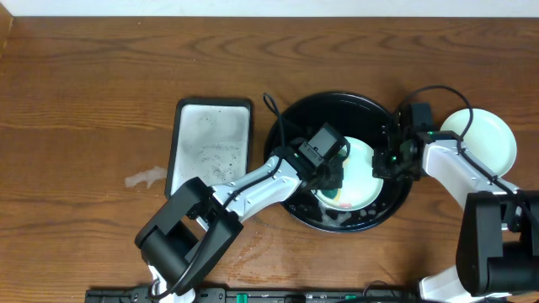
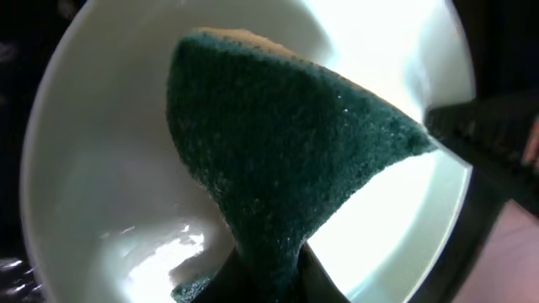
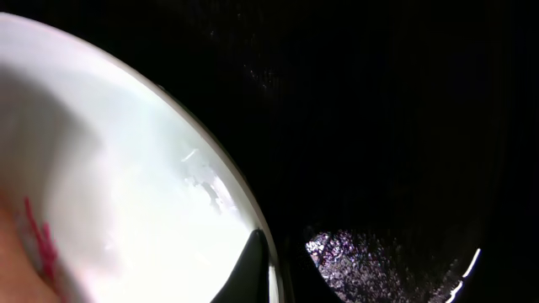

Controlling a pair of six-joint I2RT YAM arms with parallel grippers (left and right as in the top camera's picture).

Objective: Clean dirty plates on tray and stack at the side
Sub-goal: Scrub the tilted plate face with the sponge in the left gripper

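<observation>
1. Your left gripper [image 1: 331, 178] is clenching a green sponge [image 2: 278, 143], holding it over the plate [image 1: 364, 168] toward its 8 o'clock side.
2. Your right gripper [image 1: 392, 164] is pinching that plate's rim at 3 o'clock.
3. The plate is sitting inside the black tray [image 1: 337, 105], showing a red smear [image 3: 38, 240].
4. A second plate [image 1: 488, 139] is lying off the tray at 3 o'clock.
5. A metal tray [image 1: 210, 143] is lying at 9 o'clock.

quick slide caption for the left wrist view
Left gripper holds a green scouring pad over a pale plate.
</observation>
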